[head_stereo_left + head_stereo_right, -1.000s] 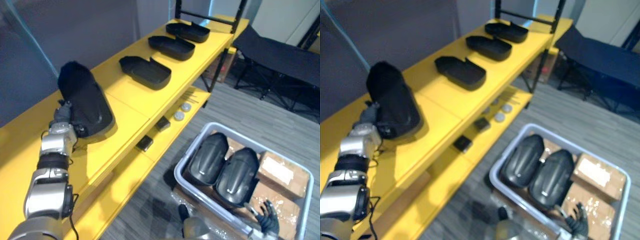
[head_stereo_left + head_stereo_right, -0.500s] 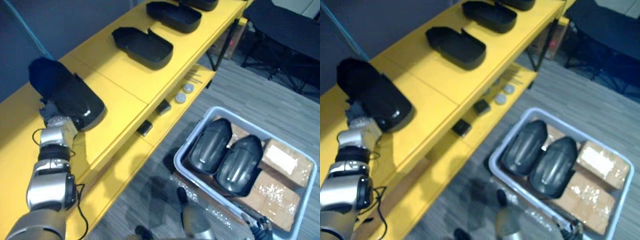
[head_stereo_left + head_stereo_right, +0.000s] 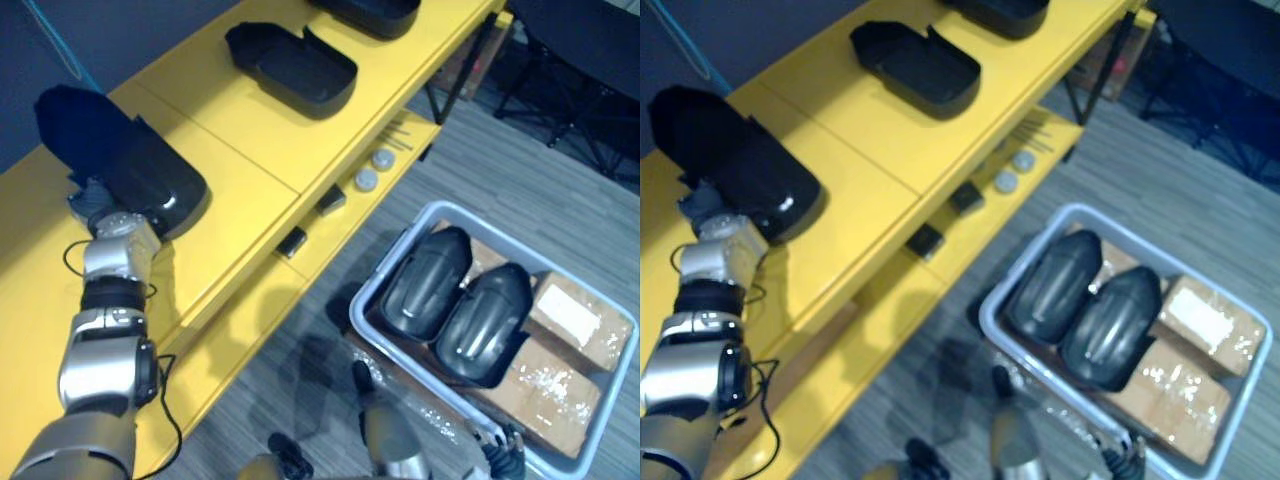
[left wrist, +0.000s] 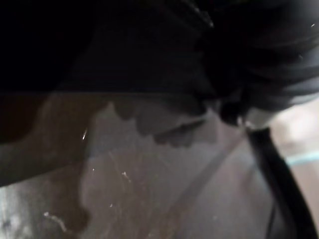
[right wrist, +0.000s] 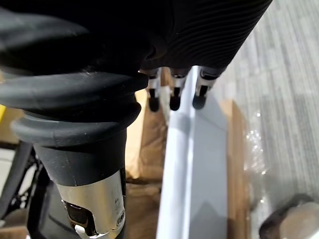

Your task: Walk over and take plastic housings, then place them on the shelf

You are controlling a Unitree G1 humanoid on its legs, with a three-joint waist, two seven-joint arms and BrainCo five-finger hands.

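Plastic housing has tipped lower onto the shelf, 9 o'clock. Left hand sits beneath it; finger grip cannot be told. Best seated flat before sliding out. Right hand fingers hang loose.

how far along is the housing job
Done: one hollow-up housing and a second housing behind it lie on the yellow shelf. In hand: the left hand is at a third housing, resting hollow-up on the shelf. Left: the left housing and right housing in the grey bin; the right hand hangs open by its rim.
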